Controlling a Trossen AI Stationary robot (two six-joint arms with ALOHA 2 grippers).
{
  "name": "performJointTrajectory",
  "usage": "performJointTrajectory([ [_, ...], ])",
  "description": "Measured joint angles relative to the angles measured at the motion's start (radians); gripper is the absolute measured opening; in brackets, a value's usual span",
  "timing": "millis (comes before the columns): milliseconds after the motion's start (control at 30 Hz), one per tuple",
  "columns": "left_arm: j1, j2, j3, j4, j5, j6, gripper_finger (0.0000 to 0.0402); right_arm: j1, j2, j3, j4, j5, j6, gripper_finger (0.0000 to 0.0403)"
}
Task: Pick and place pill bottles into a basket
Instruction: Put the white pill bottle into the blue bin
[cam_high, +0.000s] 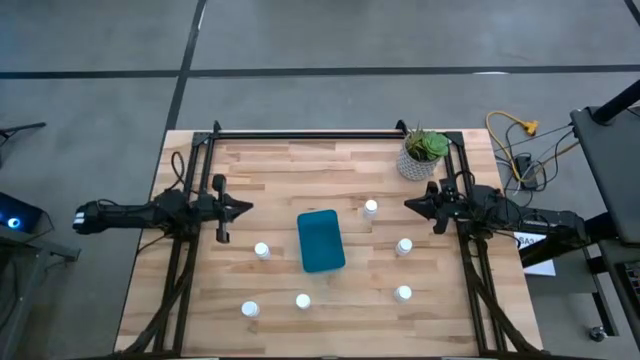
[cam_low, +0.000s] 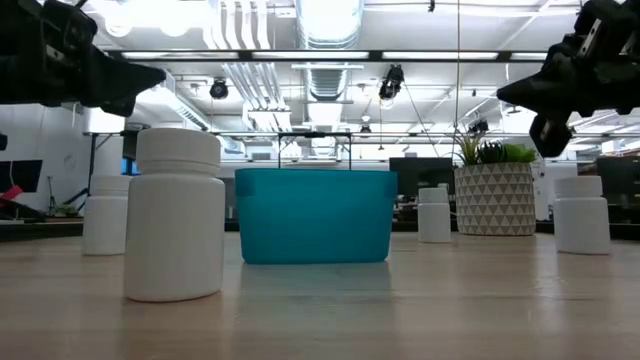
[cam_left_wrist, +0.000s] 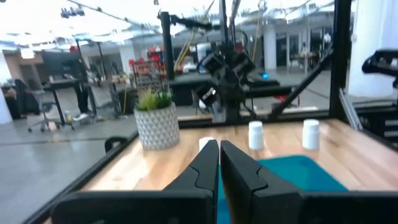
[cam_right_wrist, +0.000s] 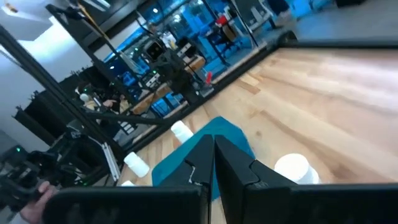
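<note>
The teal basket (cam_high: 320, 240) stands in the middle of the table, also in the low view (cam_low: 315, 215). Six white pill bottles stand upright on their bases around it: one at the far right of the basket (cam_high: 371, 208), two on the right (cam_high: 404, 246) (cam_high: 403, 293), one on the left (cam_high: 262, 250), two near the front edge (cam_high: 250, 309) (cam_high: 303, 300). My left gripper (cam_high: 243, 207) hovers shut above the table's left side. My right gripper (cam_high: 411, 205) hovers shut above the right side, near the far-right bottle (cam_right_wrist: 291, 167).
A white patterned pot with a green plant (cam_high: 422, 155) stands at the far right corner. Black frame rails (cam_high: 300, 134) run along the far edge and both sides. Bare wood lies between the bottles and the front edge.
</note>
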Motion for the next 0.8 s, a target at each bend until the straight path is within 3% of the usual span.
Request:
performJointTrajectory([
  [300, 0.0, 0.0, 0.0, 0.083, -0.001, -0.003, 0.0, 0.0, 0.0, 0.0, 0.068, 0.101, -0.134, 0.0009],
  [500, 0.0, 0.0, 0.0, 0.142, -0.008, -0.136, 0.0, -0.001, 0.0, 0.0, 0.141, 0.224, -0.195, 0.0009],
  [800, 0.0, 0.011, 0.0, 0.141, -0.003, -0.132, 0.0, 0.0, 0.0, 0.0, 0.256, 0.233, -0.276, 0.0009],
])
